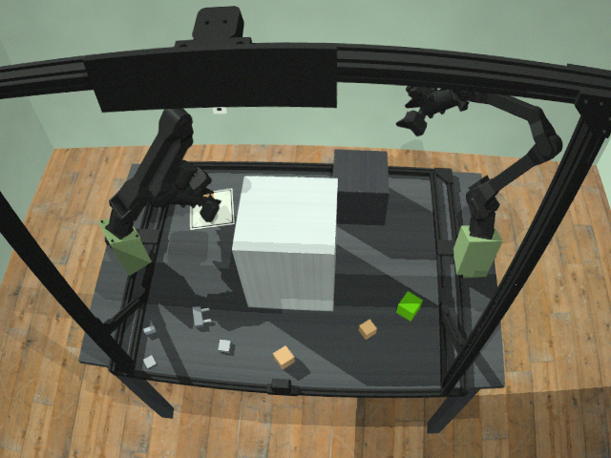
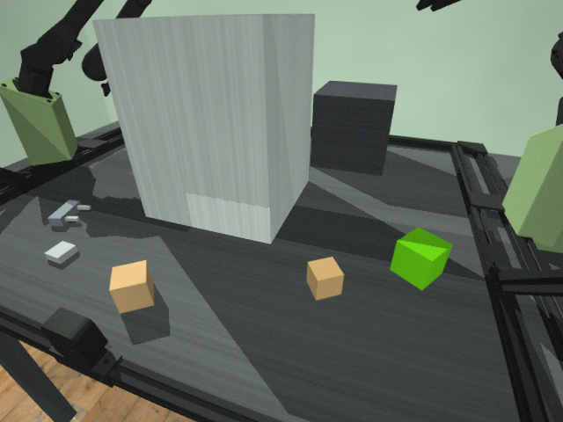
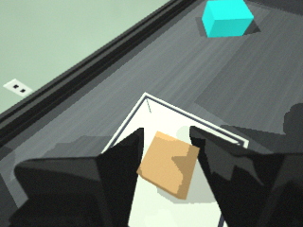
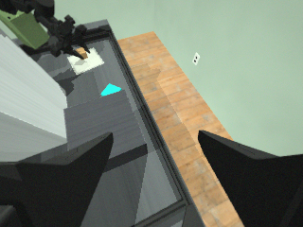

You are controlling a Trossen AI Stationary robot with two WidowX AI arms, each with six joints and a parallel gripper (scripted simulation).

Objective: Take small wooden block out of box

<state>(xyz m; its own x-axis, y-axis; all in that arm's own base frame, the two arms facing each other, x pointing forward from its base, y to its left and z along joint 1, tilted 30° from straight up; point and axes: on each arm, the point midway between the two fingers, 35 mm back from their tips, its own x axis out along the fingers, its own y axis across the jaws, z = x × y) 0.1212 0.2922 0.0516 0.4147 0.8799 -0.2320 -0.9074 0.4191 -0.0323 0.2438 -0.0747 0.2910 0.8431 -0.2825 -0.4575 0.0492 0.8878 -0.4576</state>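
Note:
The small wooden block (image 3: 169,163) (image 4: 81,53) is between the fingers of my left gripper (image 3: 166,130), which is shut on it. The block is over the marked square (image 1: 226,209) (image 3: 142,208) (image 4: 96,62), turned relative to its outline; the gap beneath it is hard to tell. In the top view the fingers mostly cover the block. The white box (image 1: 288,212) (image 2: 195,113) (image 4: 28,85) stands upright beside the square, and the block is outside it. Its open side is not visible. My right gripper (image 4: 155,135) (image 1: 409,111) is open and empty, raised high beyond the table's back edge.
A tall dark block (image 1: 360,177) (image 2: 354,127) stands by the box's back corner. A cyan block (image 3: 227,21) (image 4: 111,89) lies behind the box. A green cube (image 1: 410,305) (image 2: 420,259), two loose wooden cubes and several small white pieces lie toward the front.

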